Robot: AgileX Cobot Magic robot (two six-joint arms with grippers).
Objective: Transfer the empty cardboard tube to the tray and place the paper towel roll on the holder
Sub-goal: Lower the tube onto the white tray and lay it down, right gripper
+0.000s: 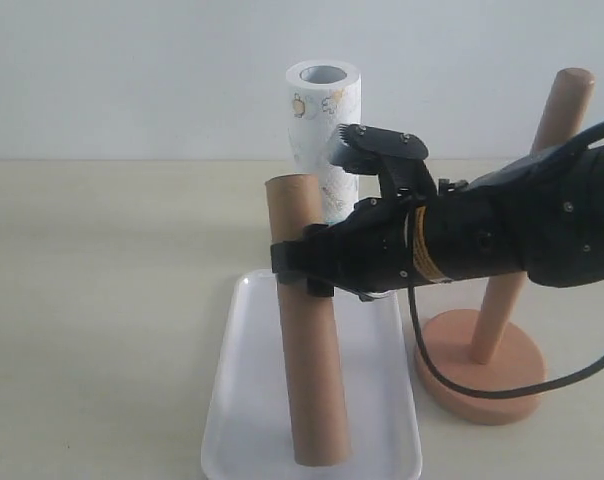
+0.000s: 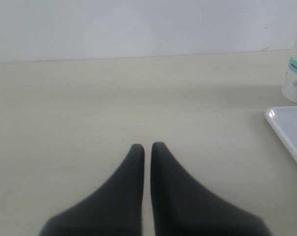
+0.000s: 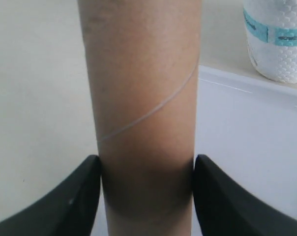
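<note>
The empty cardboard tube [image 1: 314, 380] is held upright over the white tray [image 1: 244, 380], clamped on both sides, towards its upper end, by the right arm's fingers [image 3: 74, 196]. Its lower end is seen inside the tray's rim, though whether it is already resting on the tray floor cannot be told. The first half of the job is therefore judged almost done: the tube has only to be released, and perhaps laid flat. The second half is untouched. The paper towel roll [image 1: 322, 110] is seen standing on end on the counter [image 1: 102, 300] just beyond the tray's far edge, behind the tube, while the wooden holder [image 1: 462, 345] is left bare, its post free, on the right beside the tray. The left arm's fingers [image 2: 133, 196] are drawn together to a thin slit and nothing is held between them; they are poised over bare counter, with a corner of the tray and the foot of the roll off to one side.
</note>
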